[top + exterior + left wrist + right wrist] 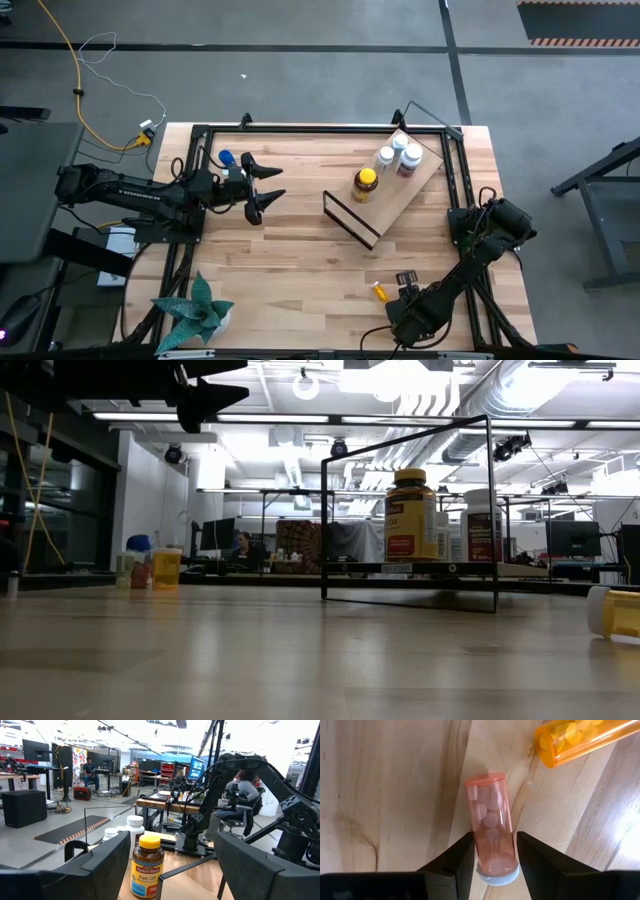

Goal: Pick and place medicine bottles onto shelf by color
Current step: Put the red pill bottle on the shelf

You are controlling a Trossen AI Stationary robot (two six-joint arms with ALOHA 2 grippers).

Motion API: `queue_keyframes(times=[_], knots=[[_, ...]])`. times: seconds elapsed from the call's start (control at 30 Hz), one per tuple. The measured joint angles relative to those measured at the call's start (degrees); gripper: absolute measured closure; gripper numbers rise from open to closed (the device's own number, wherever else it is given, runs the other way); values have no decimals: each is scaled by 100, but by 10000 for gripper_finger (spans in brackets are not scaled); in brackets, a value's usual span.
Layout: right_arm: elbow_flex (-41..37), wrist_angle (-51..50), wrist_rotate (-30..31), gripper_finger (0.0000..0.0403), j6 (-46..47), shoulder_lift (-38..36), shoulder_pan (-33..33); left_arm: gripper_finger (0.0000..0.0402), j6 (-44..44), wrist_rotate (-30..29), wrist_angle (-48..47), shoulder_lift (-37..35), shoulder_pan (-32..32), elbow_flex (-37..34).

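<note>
While my right gripper point(492, 852) pinches a small pinkish-orange pill vial point(490, 827) lying on the bench point(300, 260) at the near right, an orange vial point(580, 737) lies just beside it. I judge the round vial could roll free on lifting. My left gripper point(265, 188) hovers at the far left, jaws spread, well apart from the light wooden shelf point(392, 195).
</note>
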Motion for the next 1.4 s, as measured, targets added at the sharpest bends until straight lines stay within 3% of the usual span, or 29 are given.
queue_keyframes(times=[0.2,0.47,0.83,1.4], knots=[[0,24,-2,270,0,0,0,124,0,2,-1,0,1,0],[2,29,-2,311,44,0,0,124,0,2,-2,0,1,0],[2,-20,-3,290,46,0,0,124,0,2,0,0,1,0],[15,-61,-98,288,201,-11,-2,124,0,1,0,0,1,0]])
